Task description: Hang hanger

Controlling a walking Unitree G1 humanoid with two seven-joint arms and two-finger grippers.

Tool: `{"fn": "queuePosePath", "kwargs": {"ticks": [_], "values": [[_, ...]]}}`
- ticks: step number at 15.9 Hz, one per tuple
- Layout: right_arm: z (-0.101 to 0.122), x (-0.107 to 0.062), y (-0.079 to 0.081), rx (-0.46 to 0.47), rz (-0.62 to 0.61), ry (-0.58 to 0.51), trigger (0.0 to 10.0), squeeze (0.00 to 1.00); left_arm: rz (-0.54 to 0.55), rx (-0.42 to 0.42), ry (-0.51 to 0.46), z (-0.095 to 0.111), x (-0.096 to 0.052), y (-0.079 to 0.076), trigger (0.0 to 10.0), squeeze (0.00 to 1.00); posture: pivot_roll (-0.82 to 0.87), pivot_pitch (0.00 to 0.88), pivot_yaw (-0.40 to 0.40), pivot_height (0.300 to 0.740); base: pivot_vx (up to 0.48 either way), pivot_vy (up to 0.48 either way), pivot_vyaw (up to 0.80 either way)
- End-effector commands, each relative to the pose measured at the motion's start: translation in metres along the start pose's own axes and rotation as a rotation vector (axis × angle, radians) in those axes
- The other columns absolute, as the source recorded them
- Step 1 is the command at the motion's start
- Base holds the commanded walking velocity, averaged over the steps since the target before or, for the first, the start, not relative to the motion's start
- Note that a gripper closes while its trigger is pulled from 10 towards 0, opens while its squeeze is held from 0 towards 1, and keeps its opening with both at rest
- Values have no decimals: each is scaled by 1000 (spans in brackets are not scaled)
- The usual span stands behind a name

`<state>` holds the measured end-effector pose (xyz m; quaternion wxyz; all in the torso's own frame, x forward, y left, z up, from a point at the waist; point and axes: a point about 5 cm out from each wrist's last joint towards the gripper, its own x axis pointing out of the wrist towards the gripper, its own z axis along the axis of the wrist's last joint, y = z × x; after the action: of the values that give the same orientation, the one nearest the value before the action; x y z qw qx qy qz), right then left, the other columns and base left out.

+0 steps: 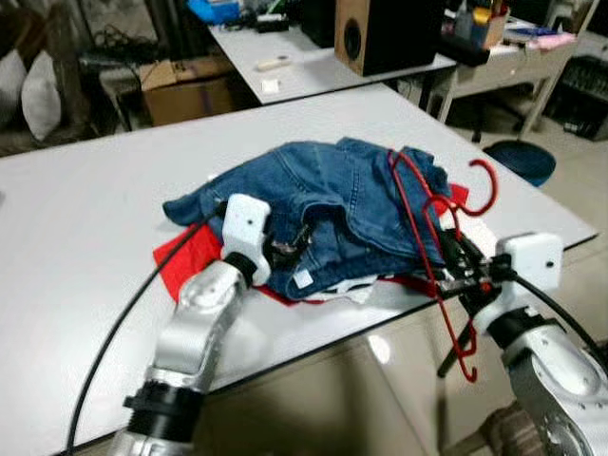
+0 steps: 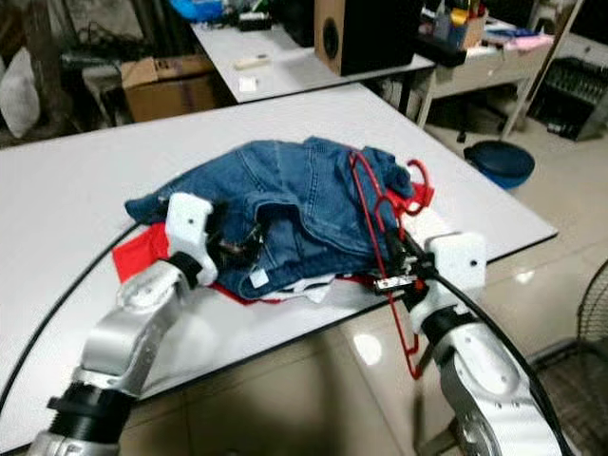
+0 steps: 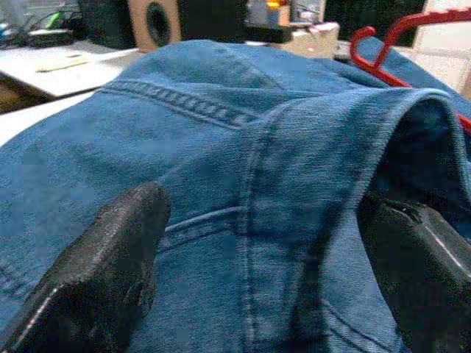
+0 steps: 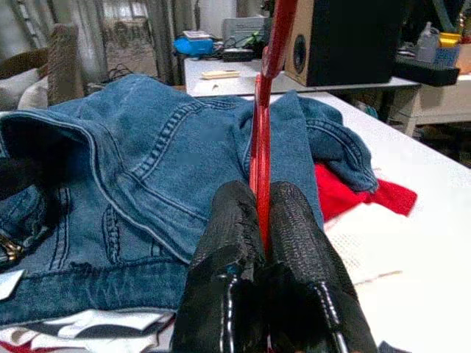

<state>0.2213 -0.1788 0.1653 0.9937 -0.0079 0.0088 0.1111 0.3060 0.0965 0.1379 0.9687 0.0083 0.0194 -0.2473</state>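
Held up in front of blue jeans (image 1: 323,214) heaped on a white table (image 1: 85,237), red hanger (image 1: 418,214), pinched between closed right gripper (image 4: 263,220) fingers at table's edge; left gripper (image 3: 257,272), fingers spread, straddling a denim fold.

A large white table (image 1: 85,228) fills the foreground. Behind it stands a second white table (image 1: 313,71) bearing a black speaker with a wooden side (image 1: 380,33). A cardboard box (image 1: 185,90) sits left of that table, and glossy beige floor tiles (image 1: 361,389) lie below the large table.
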Motion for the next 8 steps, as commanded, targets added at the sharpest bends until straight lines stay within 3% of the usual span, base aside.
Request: {"fn": "queuePosePath", "kwargs": {"ticks": [1, 6, 7, 8], "values": [[5, -2, 0, -4, 2, -26, 10000, 0, -16, 20, -14, 3, 3, -5, 10000, 1000, -70, 1, 73, 740, 0, 0, 0], [4, -6, 4, 8, 0, -39, 10000, 0, -4, 6, -37, 7, 8, 0, 10000, 1000, -66, 0, 91, 740, 0, 0, 0], [4, -5, 6, 9, 3, -40, 10000, 0, 4, 4, -34, 6, 13, 1, 2000, 953, -66, 0, 95, 740, 0, 0, 0], [4, -5, 7, 11, 6, -45, 10000, 0, 11, -1, -35, 7, 17, 2, 0, 59, -66, 0, 97, 740, 0, 0, 0]]}}
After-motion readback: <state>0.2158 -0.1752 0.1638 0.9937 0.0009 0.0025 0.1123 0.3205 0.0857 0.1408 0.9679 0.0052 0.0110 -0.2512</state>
